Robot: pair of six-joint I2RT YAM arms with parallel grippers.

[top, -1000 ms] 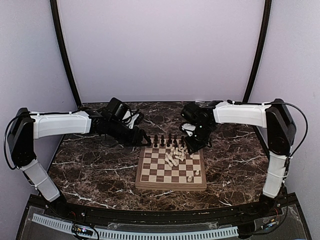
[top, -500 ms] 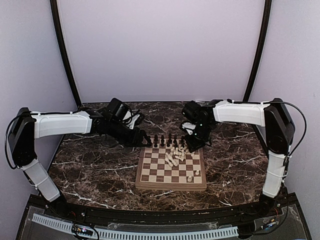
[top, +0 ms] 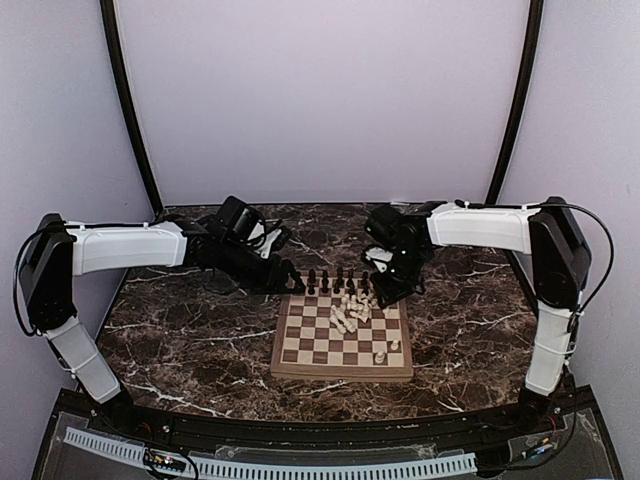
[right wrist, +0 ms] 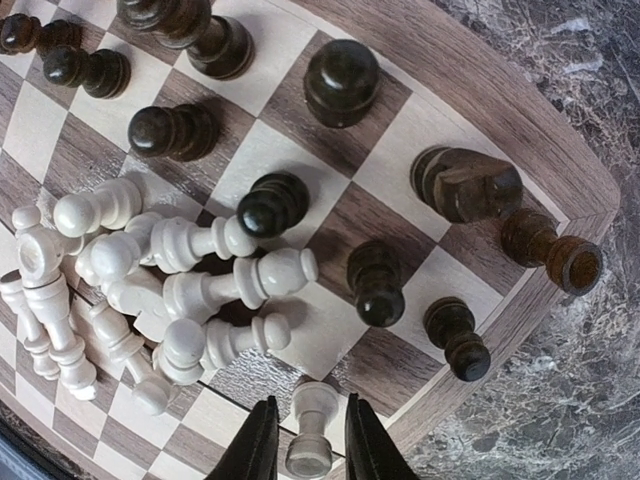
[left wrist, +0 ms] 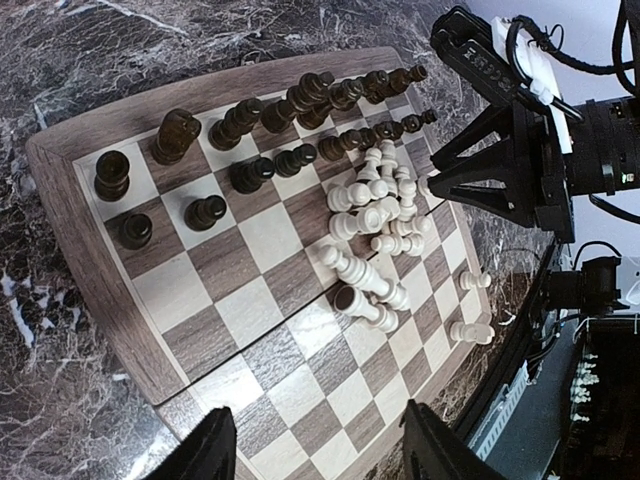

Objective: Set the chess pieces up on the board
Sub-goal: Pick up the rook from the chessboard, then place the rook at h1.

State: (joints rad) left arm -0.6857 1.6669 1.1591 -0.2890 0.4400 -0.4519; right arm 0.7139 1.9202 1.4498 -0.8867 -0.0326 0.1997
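Note:
The board (top: 340, 362) lies right of centre on the table. Dark pieces (top: 335, 280) stand in its two far rows. A heap of white pieces (top: 350, 310) lies toppled in the middle, and two white pieces (top: 386, 351) stand near the front right. My right gripper (top: 384, 292) is low over the board's far right. In the right wrist view it (right wrist: 311, 400) is narrowly open around an upright white pawn (right wrist: 309, 445), with a thin gap on each side. My left gripper (top: 291, 282) hovers at the far left corner, part open and empty (left wrist: 320, 410).
The dark marble table (top: 190, 330) surrounds the board. In the right wrist view a dark piece (right wrist: 550, 250) sits on the board's corner square. Black hoop posts (top: 130, 120) and plain walls stand behind. A ribbed rail (top: 300, 466) runs along the front.
The right wrist has shifted very slightly over the board's far right. The left arm has edged slightly right. The pieces look unchanged.

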